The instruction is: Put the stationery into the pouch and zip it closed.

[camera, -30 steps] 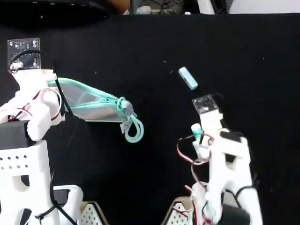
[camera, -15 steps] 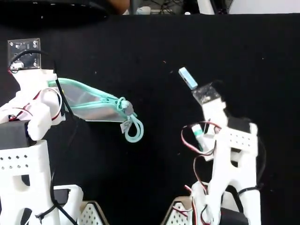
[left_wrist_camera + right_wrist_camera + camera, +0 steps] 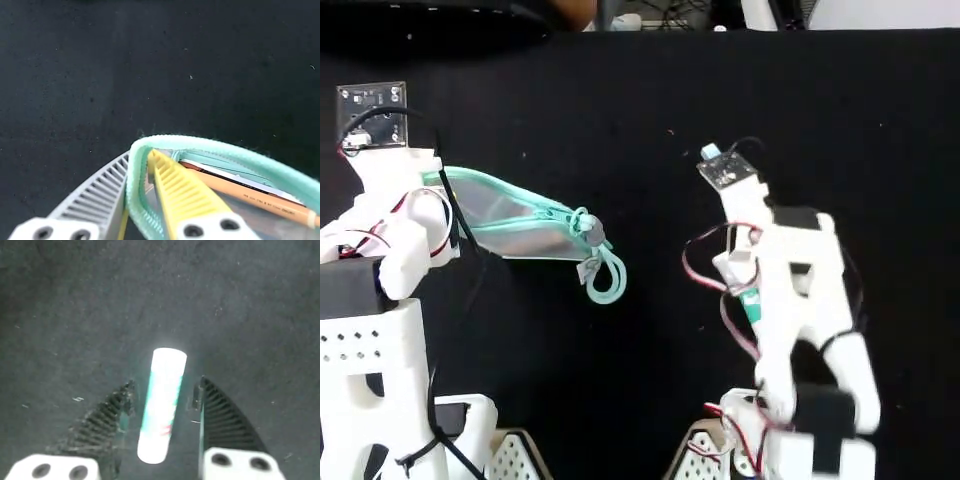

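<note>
A mint-green pouch (image 3: 510,215) lies on the black table with its zip loop (image 3: 605,275) at the right end. My left gripper (image 3: 139,155) is shut on the pouch rim (image 3: 210,147), yellow finger inside, grey finger outside. An orange pencil (image 3: 250,192) lies inside the pouch. In the high view the left gripper (image 3: 435,185) holds the pouch's left end. A white and teal stick (image 3: 162,405) lies on the table between the fingers of my open right gripper (image 3: 166,384), which touch nothing. In the high view the tip of a light-blue block pokes out from under the right wrist.
Black cloth (image 3: 650,90) covers the whole table. Both arm bases (image 3: 380,400) stand at the near edge. Dark clutter (image 3: 430,20) sits beyond the far edge. Bare cloth separates the pouch from the right arm (image 3: 800,290).
The right arm has swung away from its base and to the left, bringing its wrist over the stick. The left arm and the pouch have stayed put.
</note>
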Available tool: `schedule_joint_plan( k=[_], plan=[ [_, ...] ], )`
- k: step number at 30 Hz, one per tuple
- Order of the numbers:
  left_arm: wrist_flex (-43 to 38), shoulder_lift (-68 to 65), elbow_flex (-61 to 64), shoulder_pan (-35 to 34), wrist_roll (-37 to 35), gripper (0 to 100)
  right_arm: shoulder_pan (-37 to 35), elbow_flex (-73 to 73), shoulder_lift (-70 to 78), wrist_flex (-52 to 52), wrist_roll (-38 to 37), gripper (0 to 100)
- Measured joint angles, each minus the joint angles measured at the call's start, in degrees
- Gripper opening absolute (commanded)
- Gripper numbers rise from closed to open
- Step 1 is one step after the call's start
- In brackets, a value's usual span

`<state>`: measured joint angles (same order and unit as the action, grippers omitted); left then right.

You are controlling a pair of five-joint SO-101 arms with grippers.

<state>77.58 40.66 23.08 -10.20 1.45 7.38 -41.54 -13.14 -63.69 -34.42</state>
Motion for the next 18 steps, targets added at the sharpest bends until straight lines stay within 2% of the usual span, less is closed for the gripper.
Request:
schedule_joint_plan(
  k=[7, 18],
  plan=[
    [0.0, 0.0, 0.0, 0.0, 0.0, 3, 2.99, 3.34, 9.49, 0.18, -4.66, 19.0],
    [0.0, 0.0, 0.0, 0.0, 0.0, 3, 3.16, 3.6, 10.46, 0.7, -5.89, 19.1]
  ],
)
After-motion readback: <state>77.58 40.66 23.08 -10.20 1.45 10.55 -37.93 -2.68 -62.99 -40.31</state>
